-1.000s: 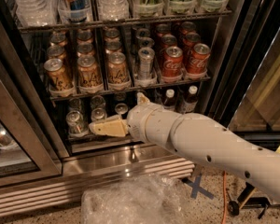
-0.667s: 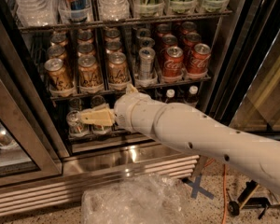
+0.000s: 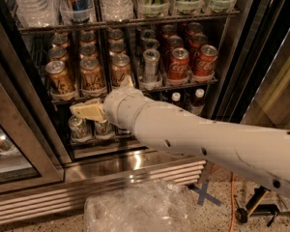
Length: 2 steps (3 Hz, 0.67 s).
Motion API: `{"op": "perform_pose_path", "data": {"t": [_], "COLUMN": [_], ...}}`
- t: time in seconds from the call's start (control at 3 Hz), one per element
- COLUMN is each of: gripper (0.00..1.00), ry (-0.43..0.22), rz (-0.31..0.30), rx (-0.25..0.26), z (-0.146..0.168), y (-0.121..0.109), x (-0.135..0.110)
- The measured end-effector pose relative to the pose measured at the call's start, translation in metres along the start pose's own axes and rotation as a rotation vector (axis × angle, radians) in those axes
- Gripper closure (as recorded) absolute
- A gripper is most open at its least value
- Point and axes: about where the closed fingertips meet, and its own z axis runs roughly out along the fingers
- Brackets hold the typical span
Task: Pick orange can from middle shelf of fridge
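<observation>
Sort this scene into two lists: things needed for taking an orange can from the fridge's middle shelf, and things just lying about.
Job: orange can; middle shelf; fridge; gripper, just below that shelf's left part.
Lying about: red cans; slim silver can; water bottles above; crumpled plastic on the floor.

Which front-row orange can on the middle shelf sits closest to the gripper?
The middle orange can of the front three: the gripper is just below the shelf, directly under it, while the left can and right can stand off to either side.
</observation>
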Motion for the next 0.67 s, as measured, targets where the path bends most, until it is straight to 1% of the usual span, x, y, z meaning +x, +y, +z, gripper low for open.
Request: {"op": "perform_pose_path", "data": {"t": [0.33, 0.67], "gripper": [0.0, 0.0], "ry": [-0.004, -0.004], "rz": [-0.005, -0.005], "rx": [-0.03, -0.03], "z": [0.0108, 0.0108], "y": [0.019, 0.019], "x": [-0.0079, -0.0079]}}
